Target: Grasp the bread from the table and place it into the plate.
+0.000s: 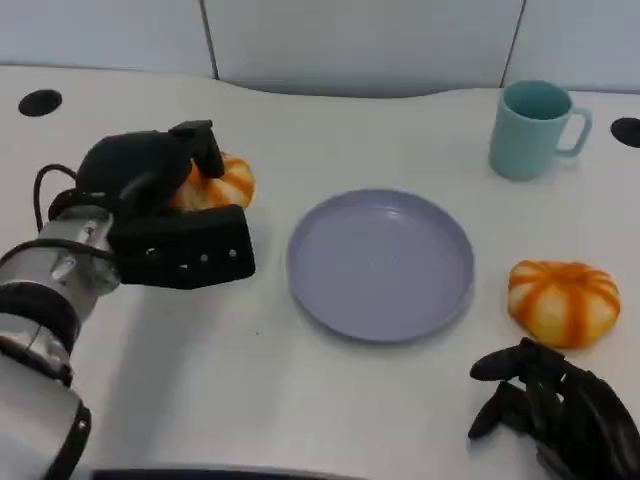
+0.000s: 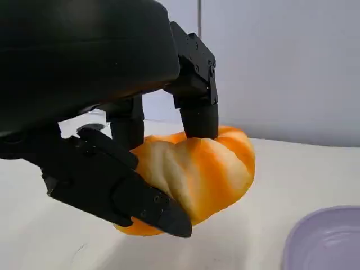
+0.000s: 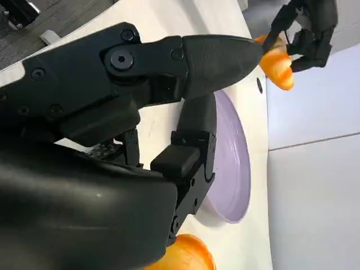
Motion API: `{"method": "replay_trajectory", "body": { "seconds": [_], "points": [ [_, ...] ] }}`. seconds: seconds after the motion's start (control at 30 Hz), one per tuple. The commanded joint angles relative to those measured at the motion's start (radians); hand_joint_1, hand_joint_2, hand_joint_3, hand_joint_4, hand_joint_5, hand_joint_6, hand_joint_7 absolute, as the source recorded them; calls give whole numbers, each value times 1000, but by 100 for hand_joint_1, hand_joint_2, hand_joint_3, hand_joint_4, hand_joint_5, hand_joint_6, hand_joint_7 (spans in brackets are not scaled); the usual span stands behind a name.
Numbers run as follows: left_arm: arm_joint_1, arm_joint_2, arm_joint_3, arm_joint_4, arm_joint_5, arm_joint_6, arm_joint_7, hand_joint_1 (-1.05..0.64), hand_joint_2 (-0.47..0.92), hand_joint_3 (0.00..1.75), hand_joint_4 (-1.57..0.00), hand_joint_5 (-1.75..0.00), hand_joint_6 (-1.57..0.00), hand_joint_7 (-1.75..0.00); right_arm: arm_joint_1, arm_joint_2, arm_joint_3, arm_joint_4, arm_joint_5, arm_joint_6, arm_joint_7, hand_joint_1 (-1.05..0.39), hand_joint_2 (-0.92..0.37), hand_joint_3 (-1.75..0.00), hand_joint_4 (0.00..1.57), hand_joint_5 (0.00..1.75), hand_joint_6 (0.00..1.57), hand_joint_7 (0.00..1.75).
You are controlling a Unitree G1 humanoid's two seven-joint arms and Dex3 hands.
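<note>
An orange-and-white striped bread roll (image 1: 222, 184) is at the left of the table, and my left hand (image 1: 165, 215) grips it. In the left wrist view the fingers (image 2: 197, 107) press on top of the bread (image 2: 197, 169) and the thumb lies under it. It looks slightly lifted off the table. The lavender plate (image 1: 380, 262) is at the middle, to the right of that hand. A second striped roll (image 1: 563, 300) lies right of the plate. My right hand (image 1: 560, 405) rests near the front right edge, holding nothing, fingers loosely curled.
A teal mug (image 1: 532, 128) stands at the back right. Two dark round holes (image 1: 40, 102) sit in the tabletop at the far corners. The right wrist view shows the plate (image 3: 230, 163) and the second roll (image 3: 183, 256) close by.
</note>
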Motion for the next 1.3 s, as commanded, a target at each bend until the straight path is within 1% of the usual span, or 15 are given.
{"method": "replay_trajectory", "body": {
  "seconds": [0.03,0.13,0.47,0.6,0.7,0.73,0.77,0.8,0.87,0.9,0.93,1.03,1.17,1.23,1.3],
  "points": [
    [-53,-21,-39,-20,38,-56,44,-13,90,10,-86,-175,-65,-175,8,-4,-3,10,4,-17,9,-40,-92,-39,61,156,64,108],
    [-65,-45,-59,-21,54,-74,58,-12,90,10,-88,-175,-67,-175,4,-3,-3,18,5,-13,10,-41,-92,-39,60,155,64,108],
    [-101,-122,-114,-26,88,-118,25,-15,90,15,-91,-175,-70,-175,-8,-2,6,33,-12,-16,-4,-43,-92,-37,61,153,63,109],
    [-115,-150,-122,-26,79,-123,-44,-14,90,18,-92,-175,-71,-175,-13,0,8,41,-12,-20,-4,-42,-92,-37,61,153,62,110],
    [-114,-169,-128,-30,81,-123,-55,-14,89,22,-92,-175,-71,-175,-22,1,6,63,-3,-40,16,-43,-92,-37,61,153,62,110],
    [-113,-176,-130,-31,83,-123,-54,-14,87,26,-92,-175,-72,-175,-25,1,6,69,-1,-46,21,-44,-92,-37,62,154,61,110],
    [-113,-179,-132,-32,83,-124,-53,-15,79,40,-92,-175,-72,-175,-27,2,5,73,0,-50,24,-44,-92,-37,61,153,61,110],
    [-113,-187,-139,-32,89,-123,-47,-16,68,60,-92,-175,-72,-175,-33,3,2,90,12,-58,46,-44,-92,-38,60,154,60,112],
    [-114,-199,-155,-31,102,-123,-41,-15,55,81,-94,-175,-73,-175,-49,5,-4,135,25,-93,84,-44,-92,-41,57,156,57,117],
    [-115,-203,-162,-29,107,-122,-40,-14,49,88,-94,-175,-73,-175,-53,6,-6,148,27,-103,92,-46,-92,-42,56,157,56,120],
    [-116,-205,-167,-28,112,-121,-45,-13,46,91,-94,-175,-73,-175,-54,8,-6,154,26,-108,93,-47,-92,-42,56,157,56,121],
    [-117,-212,-180,-25,122,-114,-61,-17,45,91,-92,-175,-70,-175,-55,14,-4,157,24,-114,94,-47,-92,-43,57,158,55,123],
    [-111,-217,-210,-27,150,-108,-23,-19,50,88,-93,-175,-67,-175,-39,20,8,113,7,-100,70,-45,-92,-43,58,159,54,124],
    [-112,-215,-236,-27,179,-104,15,-24,56,72,-93,-175,-63,-175,-31,20,14,94,0,-91,59,-45,-92,-44,58,160,54,125],
    [-111,-215,-248,-24,193,-94,33,-29,66,51,-84,-175,-57,-175,-26,22,17,82,3,-84,56,-45,-92,-44,57,160,54,125]
  ]
}}
